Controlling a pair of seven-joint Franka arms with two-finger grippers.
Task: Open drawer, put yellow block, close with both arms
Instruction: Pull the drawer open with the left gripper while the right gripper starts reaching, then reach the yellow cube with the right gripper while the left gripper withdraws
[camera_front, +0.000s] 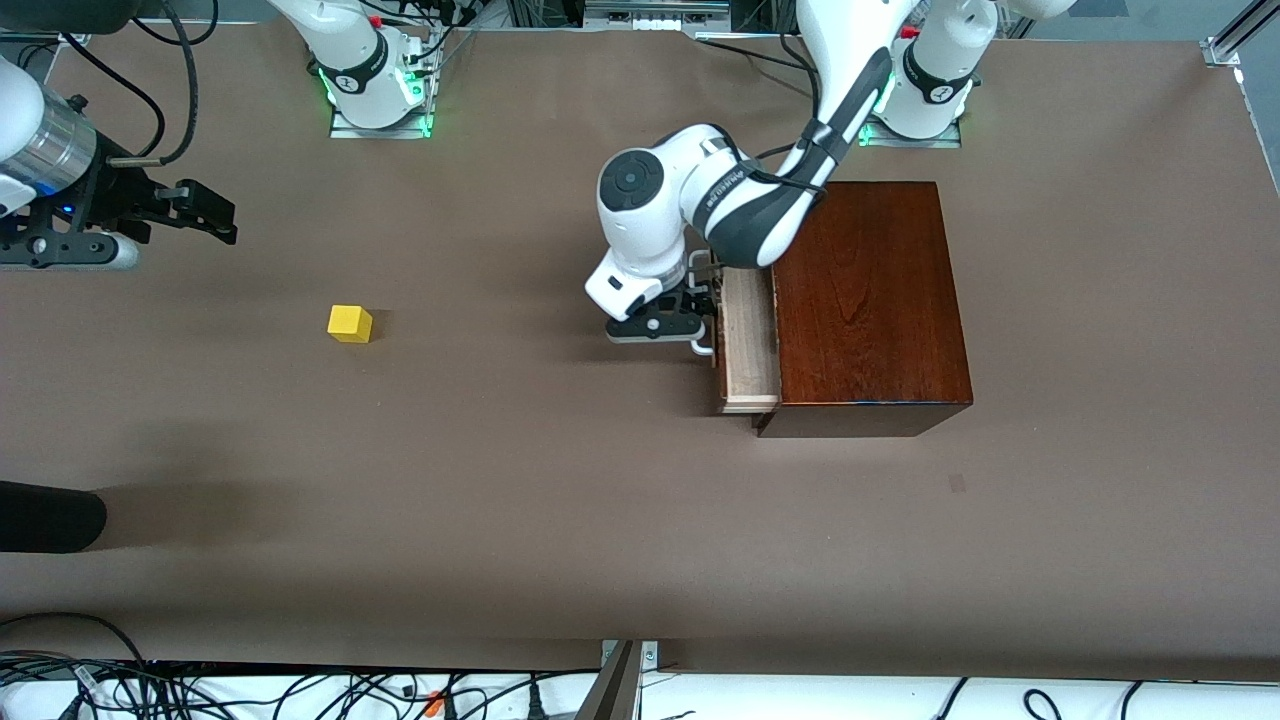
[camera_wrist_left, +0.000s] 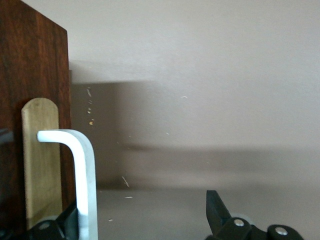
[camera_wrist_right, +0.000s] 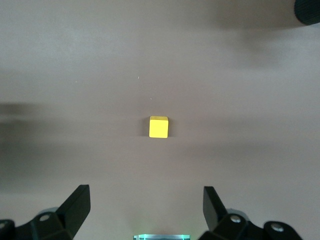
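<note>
The dark reddish-brown wooden box (camera_front: 865, 300) stands toward the left arm's end of the table. Its drawer (camera_front: 748, 335) is pulled out a little and shows its pale wood lining. My left gripper (camera_front: 700, 305) is at the drawer's white handle (camera_front: 703, 348), open. In the left wrist view the handle (camera_wrist_left: 82, 175) stands between the fingers of the left gripper (camera_wrist_left: 142, 205), close against one of them. The yellow block (camera_front: 350, 323) lies on the bare table toward the right arm's end. My right gripper (camera_front: 225, 222) hangs open and empty above the table, and the block (camera_wrist_right: 159, 127) shows ahead of the right gripper (camera_wrist_right: 146, 195).
A dark rounded object (camera_front: 50, 515) juts in over the table, at the right arm's end. Cables lie along the table's edge (camera_front: 300, 690) nearest the front camera. The brown tabletop (camera_front: 560, 480) lies bare between block and box.
</note>
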